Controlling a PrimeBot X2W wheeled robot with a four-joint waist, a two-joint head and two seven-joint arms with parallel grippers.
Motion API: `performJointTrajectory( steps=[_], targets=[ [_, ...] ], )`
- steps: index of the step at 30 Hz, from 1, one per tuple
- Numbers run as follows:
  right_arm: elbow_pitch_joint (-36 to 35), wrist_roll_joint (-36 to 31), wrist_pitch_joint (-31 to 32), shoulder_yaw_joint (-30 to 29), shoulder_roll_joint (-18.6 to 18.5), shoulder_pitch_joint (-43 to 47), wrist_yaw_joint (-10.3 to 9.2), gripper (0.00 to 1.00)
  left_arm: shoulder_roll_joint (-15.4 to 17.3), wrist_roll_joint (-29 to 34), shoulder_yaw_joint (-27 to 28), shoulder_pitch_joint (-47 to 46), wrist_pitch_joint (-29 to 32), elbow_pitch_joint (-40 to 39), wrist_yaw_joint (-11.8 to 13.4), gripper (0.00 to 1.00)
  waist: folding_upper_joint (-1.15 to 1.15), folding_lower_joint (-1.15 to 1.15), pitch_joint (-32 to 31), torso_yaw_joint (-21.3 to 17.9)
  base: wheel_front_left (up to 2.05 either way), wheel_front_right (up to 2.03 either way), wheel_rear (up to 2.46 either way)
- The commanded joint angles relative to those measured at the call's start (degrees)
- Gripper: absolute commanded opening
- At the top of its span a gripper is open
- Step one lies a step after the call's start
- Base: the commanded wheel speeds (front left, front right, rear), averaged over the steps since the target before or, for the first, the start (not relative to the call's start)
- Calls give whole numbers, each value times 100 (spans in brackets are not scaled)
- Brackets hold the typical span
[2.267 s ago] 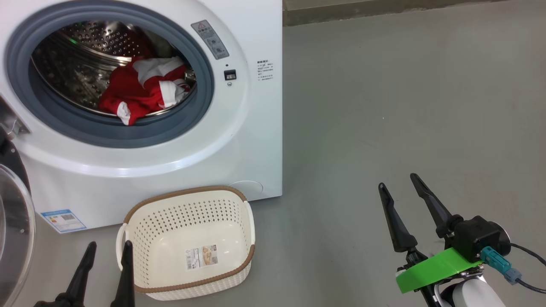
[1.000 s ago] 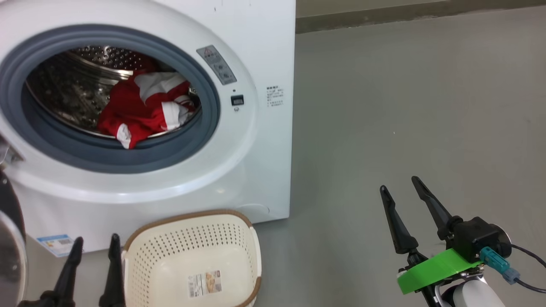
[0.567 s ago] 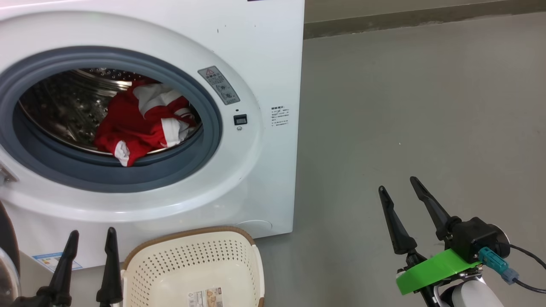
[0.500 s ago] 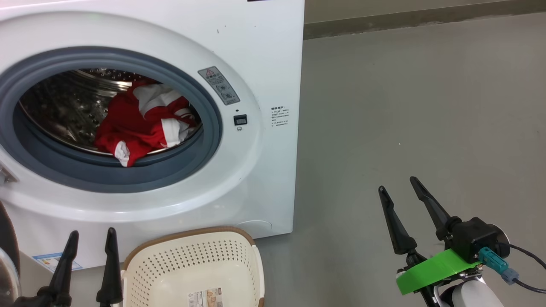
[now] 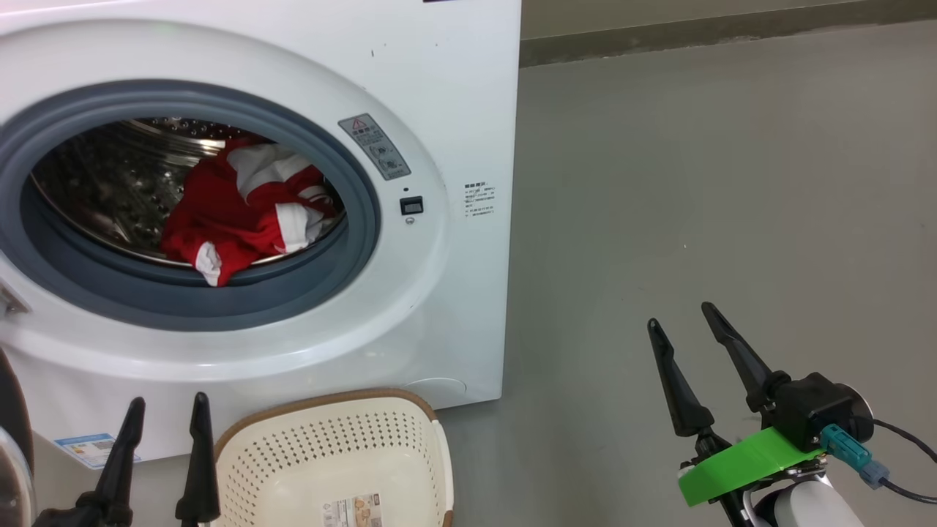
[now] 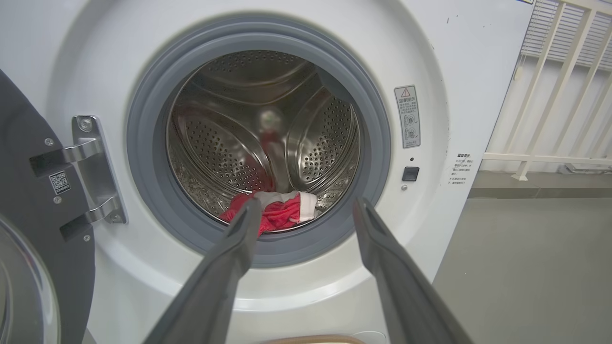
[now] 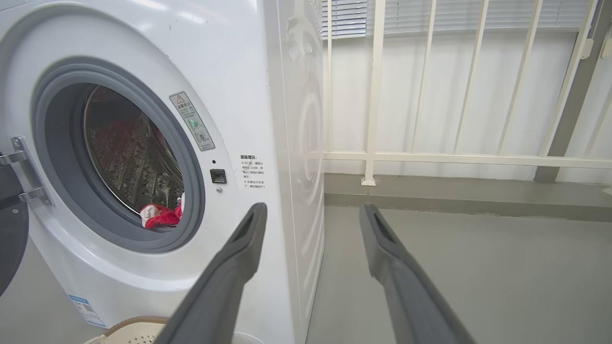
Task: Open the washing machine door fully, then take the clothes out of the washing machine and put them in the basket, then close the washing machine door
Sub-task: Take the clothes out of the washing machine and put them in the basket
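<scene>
Clothes [image 5: 234, 219] lie in the drum [image 6: 229, 157] of the washing machine [image 5: 454, 110], door [image 6: 28, 205] swung open at left; the left claw [image 5: 168, 400] is released, fingers spread, low in front of the machine just left of the basket [image 5: 322, 400], clothes up and beyond its tips, not touching. The right claw [image 5: 679, 316] is released too, holding nothing, over the floor [image 5: 695, 183] well right of the machine.

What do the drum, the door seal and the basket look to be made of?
Drum: looks like polished steel. It is shiny, reflective and punched with small holes.
Seal: probably rubber, with a matte grey, smooth surface.
Basket: seemingly moulded plastic, cream, with perforated walls. Its brown rim looks woven but may be moulded too.
</scene>
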Motion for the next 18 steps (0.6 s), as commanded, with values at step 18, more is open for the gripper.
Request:
performJointTrajectory(
  steps=[18],
  targets=[
    [-200,40,-37,142,11,-118,39,100,115,1,152,-500,-28,101,-32,100,0,0,203,74,0,0,0]
  ],
)
